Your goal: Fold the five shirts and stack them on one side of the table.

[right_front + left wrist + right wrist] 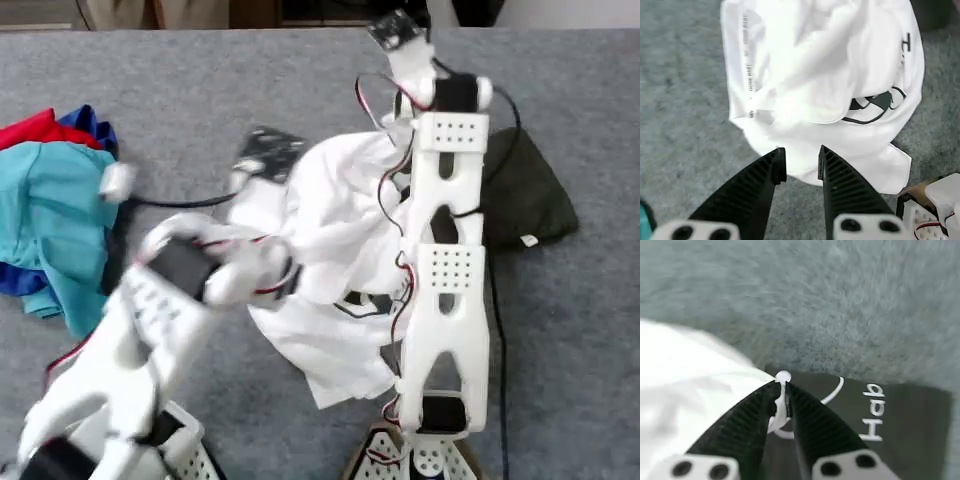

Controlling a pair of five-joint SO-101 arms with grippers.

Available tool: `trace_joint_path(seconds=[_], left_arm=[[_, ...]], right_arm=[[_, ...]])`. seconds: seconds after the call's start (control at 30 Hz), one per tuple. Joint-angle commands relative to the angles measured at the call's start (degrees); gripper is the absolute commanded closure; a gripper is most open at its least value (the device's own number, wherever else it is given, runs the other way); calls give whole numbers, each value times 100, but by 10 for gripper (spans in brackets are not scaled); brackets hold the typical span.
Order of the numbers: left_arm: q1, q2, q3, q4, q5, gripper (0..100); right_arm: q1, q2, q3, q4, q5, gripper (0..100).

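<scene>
A crumpled white shirt [330,250] with a dark print lies mid-table. My left arm [150,310] comes in from the near left. In its wrist view, the left gripper [802,160] stands open just above the white shirt's [820,75] edge, with nothing between its fingers. My right arm [445,280] stretches up the table over the shirt's right side. The right gripper [783,390] is shut on a thin fold of the white shirt [685,375], right at the edge of a black shirt [875,440]. That black shirt [530,195] lies to the right, partly under the arm.
A heap of teal, red and blue shirts [50,220] sits at the left edge. A black cable [170,203] runs across the grey cloth [200,90] between the heap and the white shirt. The right arm's base [935,205] stands at the near edge.
</scene>
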Motion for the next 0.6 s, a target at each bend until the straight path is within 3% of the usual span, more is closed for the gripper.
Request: trace_joint_path(seconds=[0.0, 0.07, 0.23, 0.37, 0.47, 0.57], left_arm=[[141, 673, -642, -404, 457, 885], [167, 927, -826, -659, 756, 906], [448, 1543, -677, -1749, 888, 896], [484, 2308, -431, -2567, 1873, 828], [-70, 2791, -695, -2549, 2154, 816], [-826, 2905, -1275, -2040, 2207, 815]], right_arm=[[330, 681, -189, -791, -809, 996], [593, 971, -338, -1037, -1213, 995], [945, 655, -180, -1486, -1257, 995], [980, 743, -295, -1530, -1160, 995], [945, 752, -303, -1530, -1011, 995], [901, 752, -303, -1565, -1011, 995]])
